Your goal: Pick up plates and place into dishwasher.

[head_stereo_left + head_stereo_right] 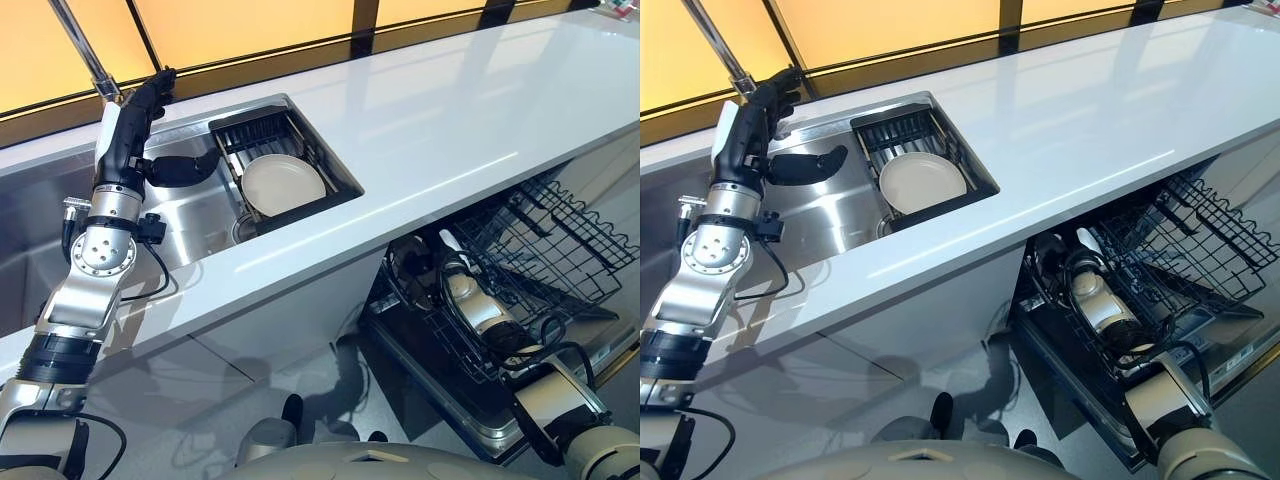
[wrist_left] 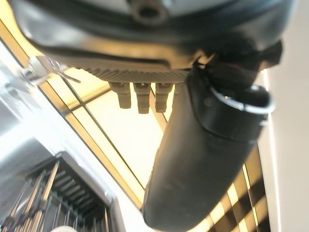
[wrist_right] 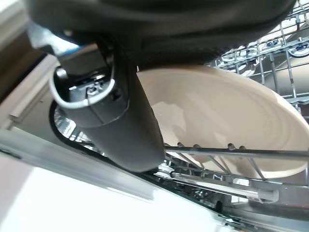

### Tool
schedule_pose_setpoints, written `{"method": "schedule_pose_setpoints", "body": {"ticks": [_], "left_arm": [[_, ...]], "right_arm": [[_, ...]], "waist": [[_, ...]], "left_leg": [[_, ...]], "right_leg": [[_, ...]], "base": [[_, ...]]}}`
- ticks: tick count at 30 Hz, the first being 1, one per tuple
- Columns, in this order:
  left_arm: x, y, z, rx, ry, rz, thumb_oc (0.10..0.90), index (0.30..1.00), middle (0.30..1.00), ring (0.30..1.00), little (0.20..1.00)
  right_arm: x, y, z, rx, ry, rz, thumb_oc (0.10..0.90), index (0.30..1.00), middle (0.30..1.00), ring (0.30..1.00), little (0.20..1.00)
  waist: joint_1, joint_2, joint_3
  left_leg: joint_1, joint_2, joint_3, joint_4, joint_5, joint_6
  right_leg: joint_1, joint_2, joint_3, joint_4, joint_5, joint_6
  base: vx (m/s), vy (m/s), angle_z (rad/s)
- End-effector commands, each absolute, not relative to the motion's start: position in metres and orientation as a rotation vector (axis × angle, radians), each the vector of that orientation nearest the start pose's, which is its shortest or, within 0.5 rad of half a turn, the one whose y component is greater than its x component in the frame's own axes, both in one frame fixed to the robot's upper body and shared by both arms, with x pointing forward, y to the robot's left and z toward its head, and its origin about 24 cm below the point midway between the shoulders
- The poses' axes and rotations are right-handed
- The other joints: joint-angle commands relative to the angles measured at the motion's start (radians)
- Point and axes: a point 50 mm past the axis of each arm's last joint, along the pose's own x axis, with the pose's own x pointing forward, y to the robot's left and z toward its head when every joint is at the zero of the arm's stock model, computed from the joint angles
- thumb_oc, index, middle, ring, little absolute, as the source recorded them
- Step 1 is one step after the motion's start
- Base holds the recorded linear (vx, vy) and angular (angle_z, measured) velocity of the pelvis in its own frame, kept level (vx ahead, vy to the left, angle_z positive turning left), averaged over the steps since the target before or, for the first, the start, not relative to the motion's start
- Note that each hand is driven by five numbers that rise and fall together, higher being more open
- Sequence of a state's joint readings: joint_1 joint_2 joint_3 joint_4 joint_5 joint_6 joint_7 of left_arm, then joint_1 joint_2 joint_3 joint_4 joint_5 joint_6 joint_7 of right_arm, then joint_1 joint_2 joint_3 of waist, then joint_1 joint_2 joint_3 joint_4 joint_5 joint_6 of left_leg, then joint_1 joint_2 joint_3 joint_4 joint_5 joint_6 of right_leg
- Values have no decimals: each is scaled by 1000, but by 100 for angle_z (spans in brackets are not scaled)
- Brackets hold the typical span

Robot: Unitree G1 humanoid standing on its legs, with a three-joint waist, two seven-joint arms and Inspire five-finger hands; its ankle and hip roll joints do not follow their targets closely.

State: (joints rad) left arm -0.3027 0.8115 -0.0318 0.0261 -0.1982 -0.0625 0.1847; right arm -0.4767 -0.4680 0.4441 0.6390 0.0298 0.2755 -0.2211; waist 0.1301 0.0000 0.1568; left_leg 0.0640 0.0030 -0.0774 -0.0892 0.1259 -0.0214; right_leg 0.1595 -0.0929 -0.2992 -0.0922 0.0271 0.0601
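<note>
The left hand (image 1: 140,120), dark and raised on its silver-grey arm, is hovering over the far left rim of the stainless steel sink (image 1: 190,225), at about ten o'clock in the head views, with its thumb (image 2: 203,159) standing straight out and its short fingers (image 2: 140,99) relaxed, grasping nothing. Just beside it, toward twelve o'clock, a slim metal faucet pipe (image 1: 85,45) is rising past the amber-lit window panels (image 1: 240,25). At about three o'clock from that hand, inside the sink, a round cream ceramic plate (image 1: 283,184) is lying tilted in a black wire drying rack (image 1: 270,135), well apart from both hands. The long glossy white countertop (image 1: 450,130) is running across the scene from nine to one o'clock. Below its front edge, at about four o'clock, the right hand (image 1: 450,270) is reaching into the black wire lower rack of the open dishwasher (image 1: 560,240). In the right wrist view a second cream ceramic plate (image 3: 231,121) is standing on edge among the rack's wires, with the right thumb (image 3: 120,130) lying across its face; the fingers are hidden behind the plate, so I cannot tell whether this hand is grasping it or has released it.
</note>
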Motion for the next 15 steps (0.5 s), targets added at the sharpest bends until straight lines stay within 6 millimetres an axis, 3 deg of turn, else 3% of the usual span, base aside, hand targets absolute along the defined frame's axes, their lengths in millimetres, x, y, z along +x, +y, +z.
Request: {"method": "schedule_pose_setpoints", "body": {"ticks": [1, 10, 15], "left_arm": [[298, 257, 249, 596, -649, 165, 800, 900, 900, 900, 900], [297, 266, 240, 625, -602, 177, 800, 900, 900, 900, 900], [296, 275, 236, 649, -571, 203, 800, 900, 900, 900, 900]], "right_arm": [[338, -201, 61, -725, 112, -88, 800, 900, 900, 900, 900], [324, -199, 93, -599, -176, -162, 800, 900, 900, 900, 900], [315, -207, 98, -605, -213, -180, 800, 900, 900, 900, 900]], "waist": [[-11, 3, -55], [-46, 15, -56], [-65, 18, -58]], "left_leg": [[46, -37, 53, 2, -102, 1], [52, -38, 69, 2, -109, 3], [55, -38, 82, 2, -112, 2]], "right_leg": [[7, -5, 15, 8, 27, 38], [2, -4, 35, 10, 24, 43], [-1, -5, 42, 9, 23, 48]], "base": [[0, 6, -11], [-1, 8, -4], [0, 10, -5]]}}
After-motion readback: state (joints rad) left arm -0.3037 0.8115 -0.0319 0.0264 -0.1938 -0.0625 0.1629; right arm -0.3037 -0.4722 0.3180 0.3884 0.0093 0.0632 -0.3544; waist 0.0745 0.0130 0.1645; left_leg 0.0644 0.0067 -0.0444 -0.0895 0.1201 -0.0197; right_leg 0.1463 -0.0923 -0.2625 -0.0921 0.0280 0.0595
